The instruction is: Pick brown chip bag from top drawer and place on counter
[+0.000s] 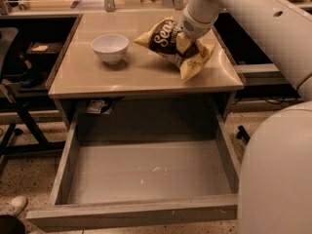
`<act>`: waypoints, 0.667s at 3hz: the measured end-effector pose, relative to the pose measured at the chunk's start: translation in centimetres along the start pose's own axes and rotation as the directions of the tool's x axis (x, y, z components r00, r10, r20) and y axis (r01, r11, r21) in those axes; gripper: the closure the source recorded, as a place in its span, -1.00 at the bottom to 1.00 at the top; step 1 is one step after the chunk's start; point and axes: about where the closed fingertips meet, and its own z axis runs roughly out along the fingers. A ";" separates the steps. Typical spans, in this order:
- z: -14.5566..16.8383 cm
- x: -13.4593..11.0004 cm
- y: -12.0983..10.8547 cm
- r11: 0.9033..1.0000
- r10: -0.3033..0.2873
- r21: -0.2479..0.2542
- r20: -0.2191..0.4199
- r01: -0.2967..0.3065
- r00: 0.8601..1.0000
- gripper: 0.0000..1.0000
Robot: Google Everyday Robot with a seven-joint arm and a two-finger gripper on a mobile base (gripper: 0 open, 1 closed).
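Note:
The brown chip bag (pixel 170 47), dark brown and cream-yellow with white script, lies tilted on the right half of the counter (pixel 131 74). My gripper (pixel 187 33) is at the bag's upper right side, pressed into it, with the white arm reaching in from the upper right. The top drawer (pixel 141 172) stands pulled fully out below the counter, and its grey floor is bare.
A white bowl (pixel 110 48) stands on the counter left of the bag. My white robot body (pixel 278 174) fills the lower right corner. A dark chair frame (pixel 14 82) stands at the left. A shoe (pixel 14 206) shows at the bottom left on the speckled floor.

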 end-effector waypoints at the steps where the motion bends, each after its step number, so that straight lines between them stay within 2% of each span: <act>1: 0.0 0.0 0.0 1.000 0.000 0.000 0.000 0.000 1.000 -0.28; 2: 0.0 0.0 0.0 1.000 0.000 0.000 0.000 0.000 1.000 -0.75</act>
